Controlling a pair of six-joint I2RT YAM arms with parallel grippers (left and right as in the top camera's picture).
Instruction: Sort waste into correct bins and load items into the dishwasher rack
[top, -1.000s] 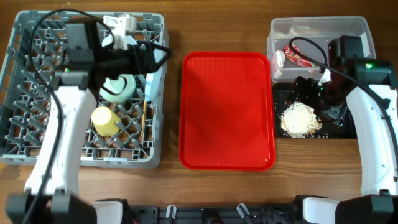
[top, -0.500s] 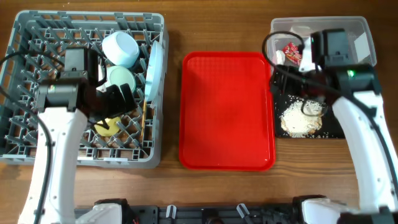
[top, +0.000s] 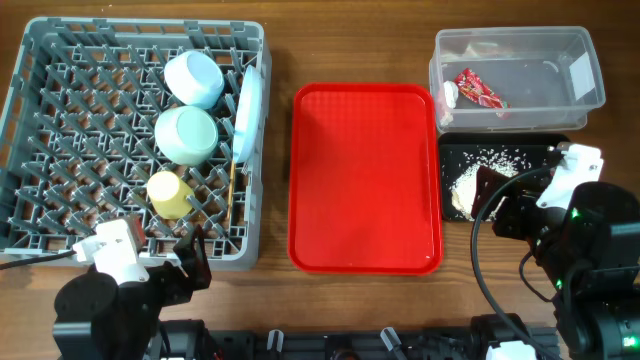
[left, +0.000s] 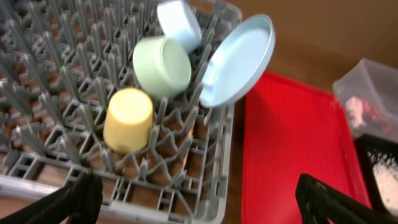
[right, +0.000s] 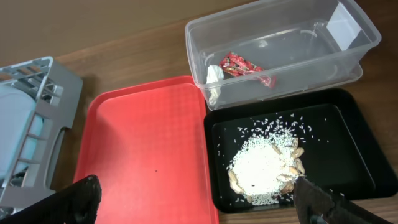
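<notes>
The grey dishwasher rack (top: 40, 150) holds a pale blue bowl (top: 193, 78), a light green bowl (top: 186, 134), a yellow cup (top: 167, 193) and a pale blue plate (top: 247, 110) standing on edge. A thin wooden chopstick (top: 232, 195) lies by the plate. I cannot see the fork. The clear tub (top: 590, 70) holds the red wrapper (top: 478, 88) and the white scrap (top: 450, 95). The black tray (top: 545, 150) holds the rice crumbs (top: 465, 188). My left gripper (left: 199, 205) is open and empty over the rack's front edge. My right gripper (right: 199, 202) is open and empty above the black tray's front.
A large red serving tray (top: 365, 178) lies between the rack and the bins, with nothing on it. Both arm bases sit at the table's front edge. The bowls, cup and plate also show in the left wrist view, the plate (left: 239, 59) leaning right.
The left arm has pulled back from the rack toward the front edge, and the right gripper has risen over the black tray. The blue bowl now sits uncovered in the rack's back rows.
</notes>
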